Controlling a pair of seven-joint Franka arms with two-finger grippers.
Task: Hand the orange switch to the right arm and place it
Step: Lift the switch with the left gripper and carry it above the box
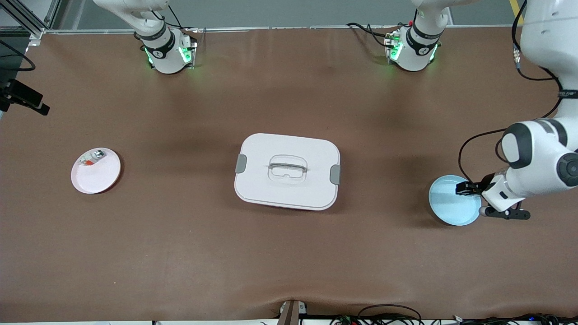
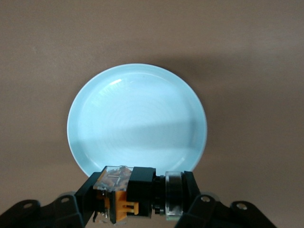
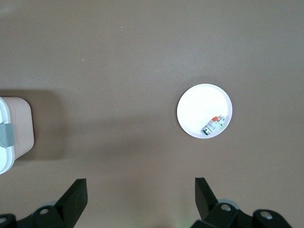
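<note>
My left gripper (image 1: 466, 188) hangs low over the rim of a light blue plate (image 1: 451, 210) at the left arm's end of the table. In the left wrist view the left gripper (image 2: 140, 194) is shut on the orange switch (image 2: 142, 183), a stubby black body with tan-orange parts at one end and a round cap at the other, held lengthwise between the fingers over the edge of the blue plate (image 2: 137, 118). My right gripper (image 3: 141, 187) is open and empty, high above bare table; it shows at the left edge of the front view.
A white lidded box (image 1: 262, 180) with grey clips stands mid-table; its corner shows in the right wrist view (image 3: 7, 137). A white plate (image 1: 99, 178) at the right arm's end holds a small white-and-clear piece (image 1: 91, 159) with an orange bit, also in the right wrist view (image 3: 213, 125).
</note>
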